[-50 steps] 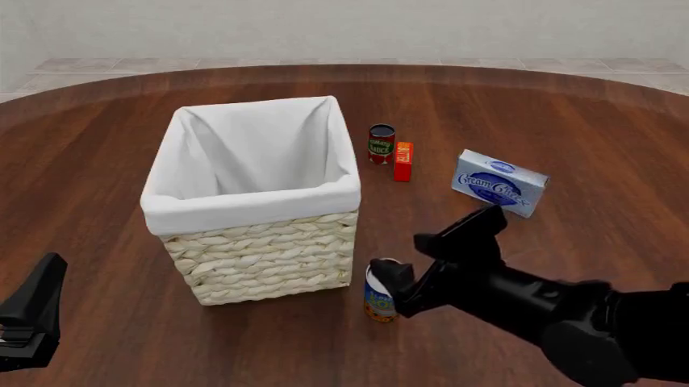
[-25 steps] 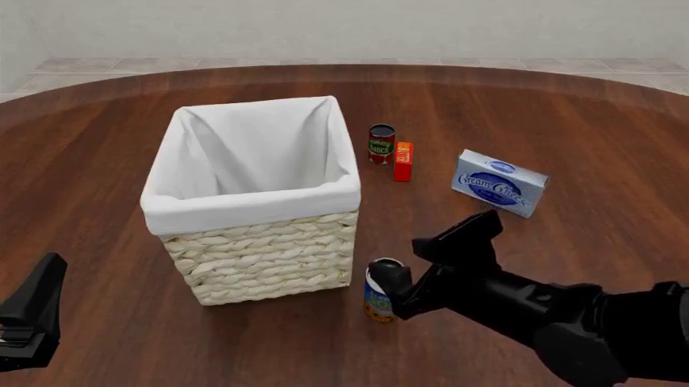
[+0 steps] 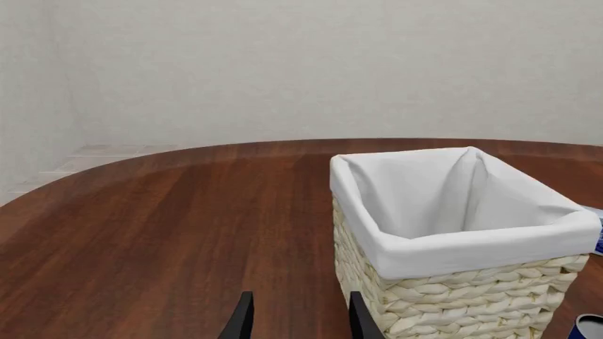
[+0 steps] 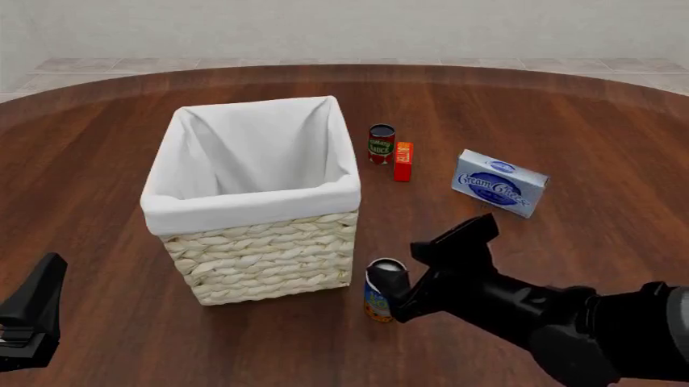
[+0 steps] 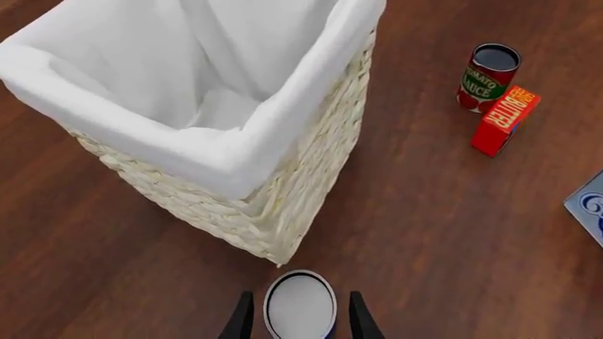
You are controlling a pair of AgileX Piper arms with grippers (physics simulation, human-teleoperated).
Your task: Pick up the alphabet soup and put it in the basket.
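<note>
Alphabet soup [image 4: 379,295] stands upright on the worktop [image 4: 560,121], just beside the near right corner of the basket [image 4: 254,205]; not lifted as far as I can tell.

Right gripper [image 5: 299,314] straddles the can; right wrist view shows the silver top [image 5: 301,304] sitting between both fingers [image 5: 241,319], which look snug to its sides; can't tell if they're actually pinching yet; I'd call it closing-to-grasp.

To do it well: keep the can centred between the fingers, squeeze fully before any lift; lift straight up until the can bottom is above the cloth rim, since the basket wall is tall and right next to it; then move across over the opening and release low; dragging sideways early risks clipping the wicker corner.

Left gripper [image 3: 295,319] idles at the near left edge, well apart from everything; fingers set narrow with a gap, holding nothing.

View differences: front view hides the grip behind the arm, shows can label and its stance on the wood; right wrist view shows finger alignment on the can, plus the tomato sauce can [image 5: 488,76] touching the butter box [image 5: 504,119]; only the front view shows the cream cheese box [image 4: 499,182] whole.
</note>
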